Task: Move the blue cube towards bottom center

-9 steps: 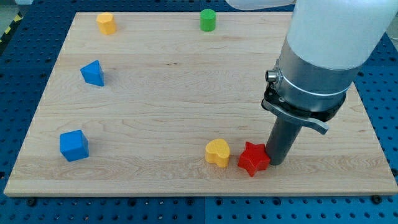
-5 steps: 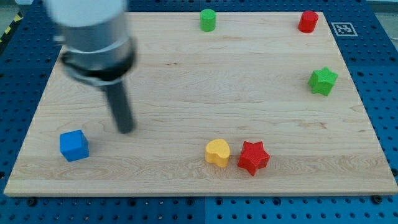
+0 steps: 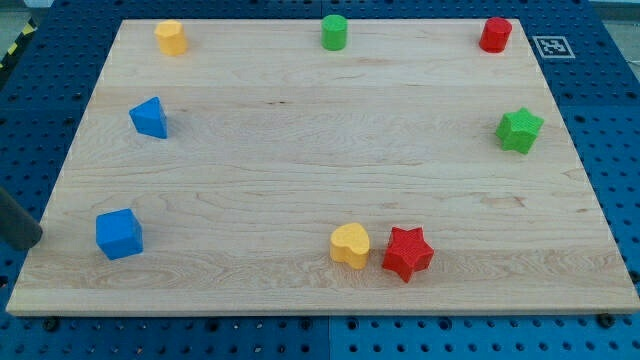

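Blue cube point(image 3: 119, 233), flat on board near the view's lower left corner

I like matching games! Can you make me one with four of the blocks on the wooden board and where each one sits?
Things:
1. blue cube
2. red star
3. green cylinder
4. green star

Places:
A. top edge, near the middle
B. the view's right side, halfway down
C. bottom left, just right of my tip
D. bottom, just right of the yellow heart

Pairs: 1-C, 2-D, 3-A, 4-B
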Robot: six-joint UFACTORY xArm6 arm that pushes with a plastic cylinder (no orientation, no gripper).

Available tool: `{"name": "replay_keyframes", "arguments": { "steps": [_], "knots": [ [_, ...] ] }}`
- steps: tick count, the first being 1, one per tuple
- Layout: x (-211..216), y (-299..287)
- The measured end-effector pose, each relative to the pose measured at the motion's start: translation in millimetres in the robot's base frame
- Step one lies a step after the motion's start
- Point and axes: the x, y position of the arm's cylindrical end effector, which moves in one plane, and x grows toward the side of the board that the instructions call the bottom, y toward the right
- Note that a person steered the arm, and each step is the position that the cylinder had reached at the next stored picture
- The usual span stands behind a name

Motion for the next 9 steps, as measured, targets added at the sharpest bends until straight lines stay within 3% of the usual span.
{"name": "replay_keyframes", "arguments": {
  "steps": [1, 4, 7, 9],
  "knots": [
    [0, 1],
    [-13, 111],
    [4, 90],
    [4, 118]
  ]
}}
